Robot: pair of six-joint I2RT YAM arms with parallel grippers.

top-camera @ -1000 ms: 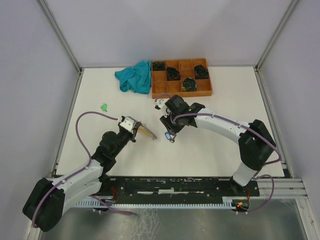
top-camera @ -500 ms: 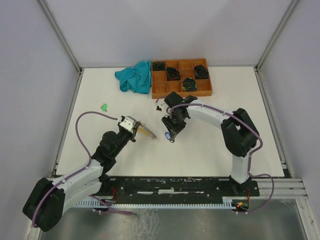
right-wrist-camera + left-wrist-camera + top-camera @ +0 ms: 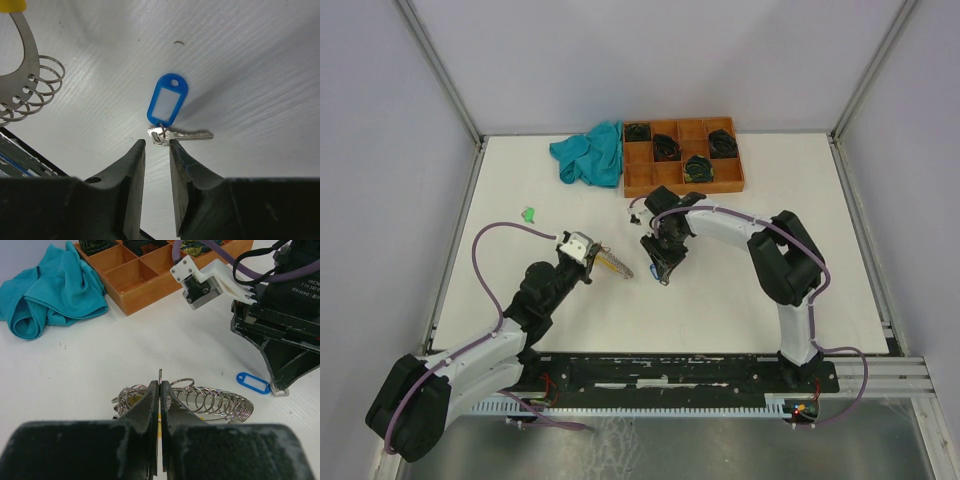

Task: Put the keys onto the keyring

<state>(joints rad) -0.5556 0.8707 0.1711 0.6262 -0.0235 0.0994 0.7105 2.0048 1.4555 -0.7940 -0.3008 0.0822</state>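
L gripper (image 3: 160, 386) clamped on keyring (image 3: 216, 403) mid-scene; R gripper (image 3: 156, 145), jaws narrowly apart, sits over blue-tag key (image 3: 167, 104) just right of it: key looks light, thin, lying flat, prob slippery, so best pinched at head/tag joint.

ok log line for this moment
left gripper: shut on keyring | right gripper: open over blue-tagged key | key: lying on table, not on keyring

Laboratory robot test cell: a white table (image 3: 740, 300) enclosed by plain grey panels (image 3: 650, 60) on metal frame posts (image 3: 440, 70); two robot arms (image 3: 510, 330) bolted to a base rail (image 3: 670, 370), bottom of frame.
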